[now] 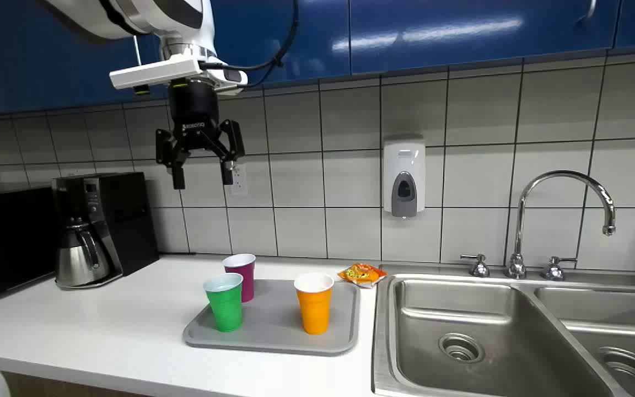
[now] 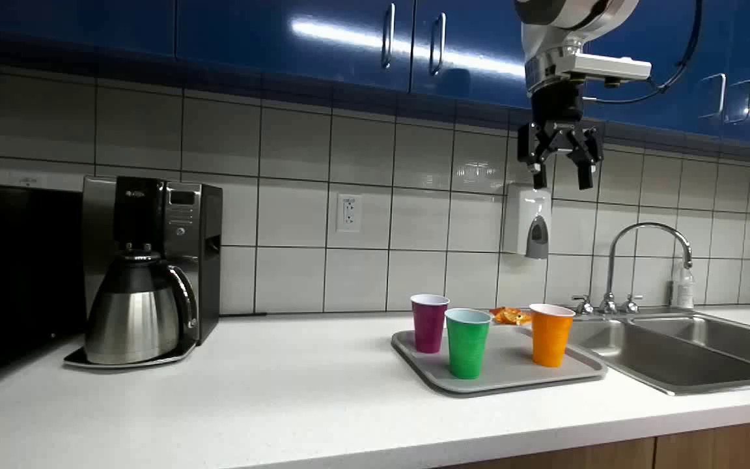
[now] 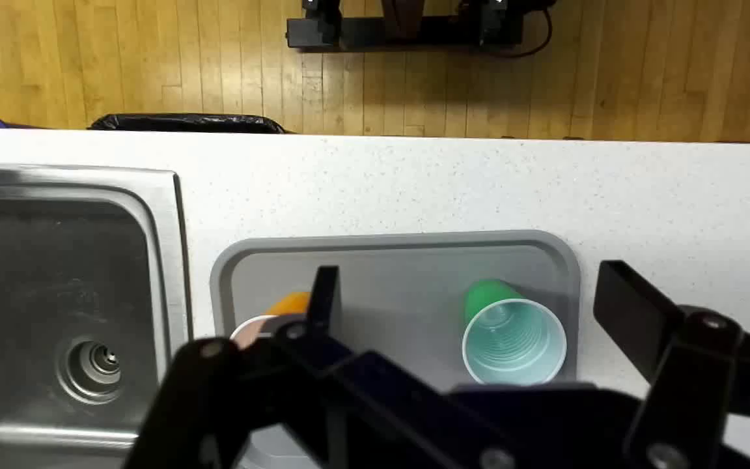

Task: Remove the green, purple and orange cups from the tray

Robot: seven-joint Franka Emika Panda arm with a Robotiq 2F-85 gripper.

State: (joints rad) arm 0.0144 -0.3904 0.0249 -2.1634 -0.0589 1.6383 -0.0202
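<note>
The grey tray (image 1: 270, 314) (image 2: 505, 374) (image 3: 401, 280) lies on the white counter. The green cup (image 1: 225, 306) (image 2: 467, 345), purple cup (image 1: 247, 281) (image 2: 428, 326) and orange cup (image 1: 315, 309) (image 2: 551, 337) stand upright on it, mouths up, in both exterior views. My gripper (image 1: 203, 182) (image 2: 562, 182) is open and empty, high above the counter and well clear of the cups. In the wrist view the green cup (image 3: 515, 342) shows between the open fingers of the gripper (image 3: 471, 277). The orange cup (image 3: 290, 304) is partly behind one finger there; the purple cup is hidden.
A double sink (image 1: 461, 331) with a tall faucet (image 1: 563, 176) adjoins the tray. An orange snack packet (image 1: 361, 273) lies behind the tray. A coffee maker (image 1: 102, 231) stands farther along the counter. A soap dispenser (image 1: 404, 176) hangs on the wall; blue cabinets (image 1: 461, 33) are overhead.
</note>
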